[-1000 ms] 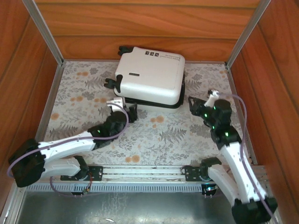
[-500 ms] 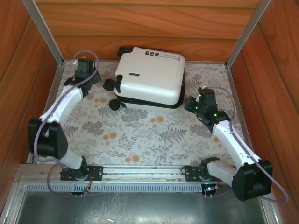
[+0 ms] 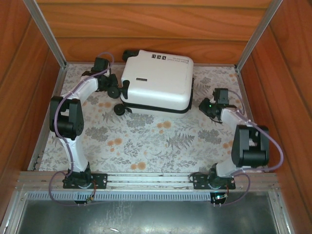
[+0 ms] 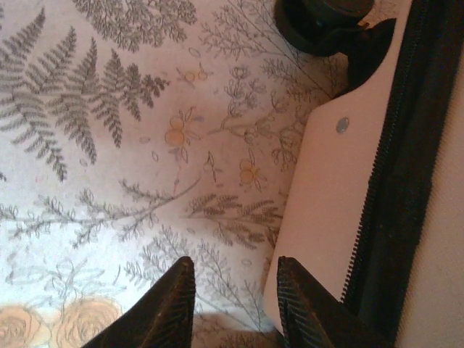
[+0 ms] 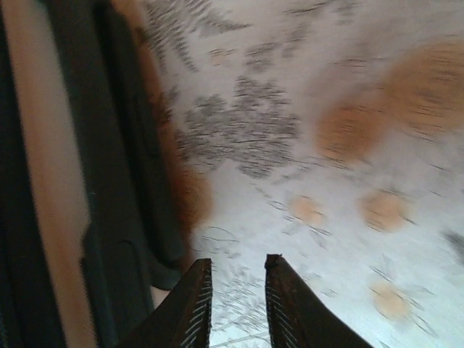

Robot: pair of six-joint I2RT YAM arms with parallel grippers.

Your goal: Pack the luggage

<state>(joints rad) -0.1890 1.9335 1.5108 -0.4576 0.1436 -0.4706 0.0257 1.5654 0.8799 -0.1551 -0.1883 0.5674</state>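
The luggage [image 3: 156,80], a glossy white hard-shell case with black wheels and zipper trim, lies shut and flat at the back middle of the table. My left gripper [image 3: 113,87] is low at its left side by the wheels. In the left wrist view, the gripper [image 4: 235,274] stands open over bare cloth, and its right finger is beside the white shell [image 4: 330,196] and black zipper [image 4: 406,167]. A wheel [image 4: 319,22] lies ahead. My right gripper [image 3: 204,106] is at the case's right side. Seen from the wrist, it [image 5: 238,270] is narrowly open on nothing, with the luggage's dark edge [image 5: 109,181] to its left.
A floral cloth [image 3: 146,136] covers the table. Wooden walls [image 3: 146,29] close in the back and both sides, with aluminium posts [image 3: 46,34] at the back corners. A metal rail [image 3: 146,179] carrying both arm bases runs along the near edge.
My left arm swung from the front middle out to the back left, then in against the luggage's left side. My right arm reached further back beside the right side. The luggage stayed put.
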